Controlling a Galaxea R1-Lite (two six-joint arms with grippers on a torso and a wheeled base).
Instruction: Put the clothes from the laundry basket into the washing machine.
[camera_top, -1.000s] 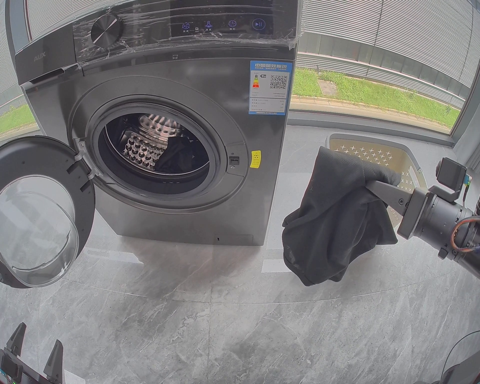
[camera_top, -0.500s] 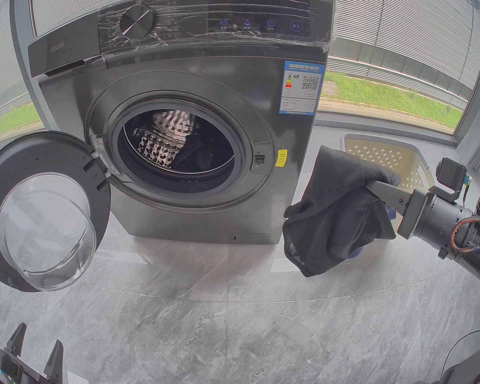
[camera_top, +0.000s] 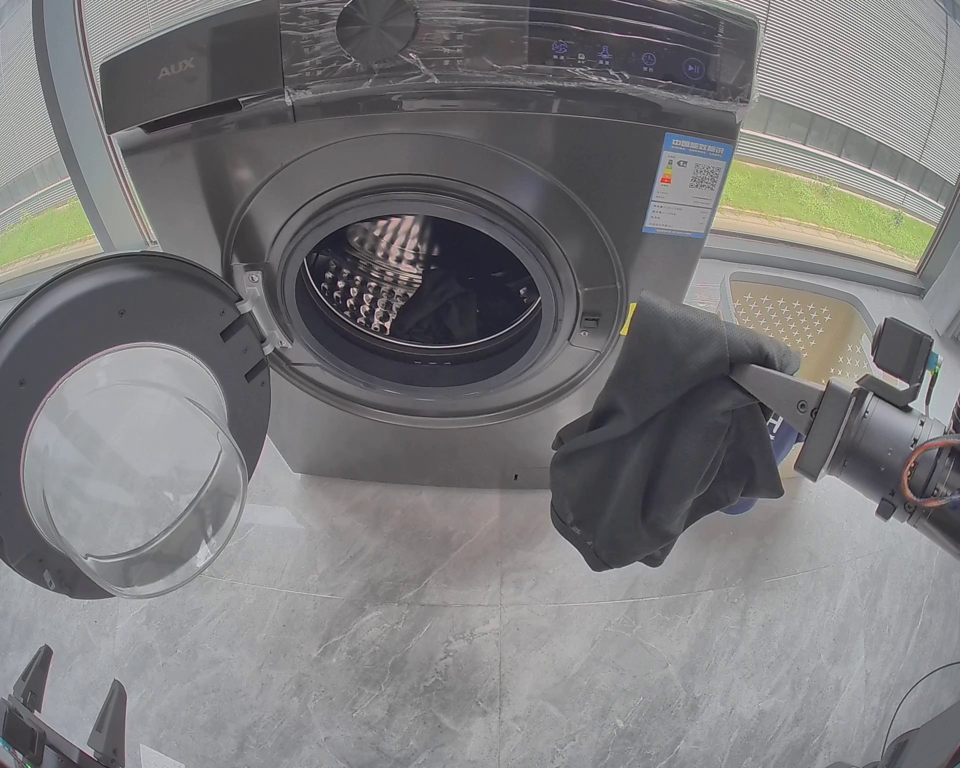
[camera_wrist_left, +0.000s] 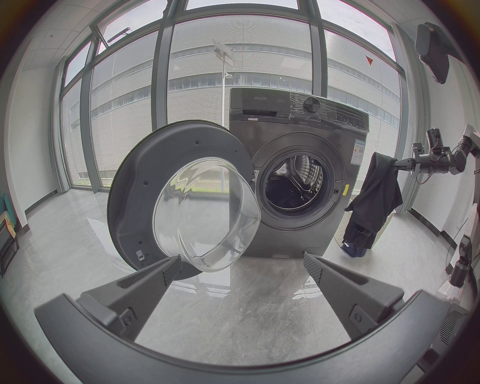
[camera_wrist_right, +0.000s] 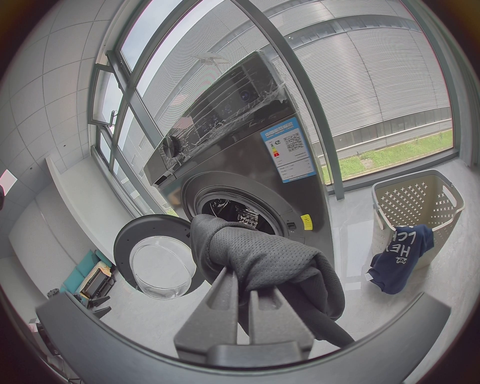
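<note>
The grey washing machine (camera_top: 430, 130) stands ahead with its round door (camera_top: 130, 420) swung open to the left. Dark clothing (camera_top: 450, 305) lies inside the drum. My right gripper (camera_top: 750, 378) is shut on a dark grey garment (camera_top: 665, 440), which hangs above the floor just right of the machine's front. From the right wrist, the garment (camera_wrist_right: 265, 255) drapes over the closed fingers. Behind it is the beige laundry basket (camera_top: 790, 283), with a navy shirt (camera_wrist_right: 400, 255) hanging over its side. My left gripper (camera_top: 70, 690) stays open and empty, low at the near left.
Grey tiled floor (camera_top: 420, 640) spreads in front of the machine. The open door juts out at the left. Large windows (camera_top: 850, 120) run behind the machine and basket.
The head camera has moved, so the machine now looks closer and more central. The dark garment remains in my right gripper, its hanging folds swaying slightly left. The left gripper is unchanged.
</note>
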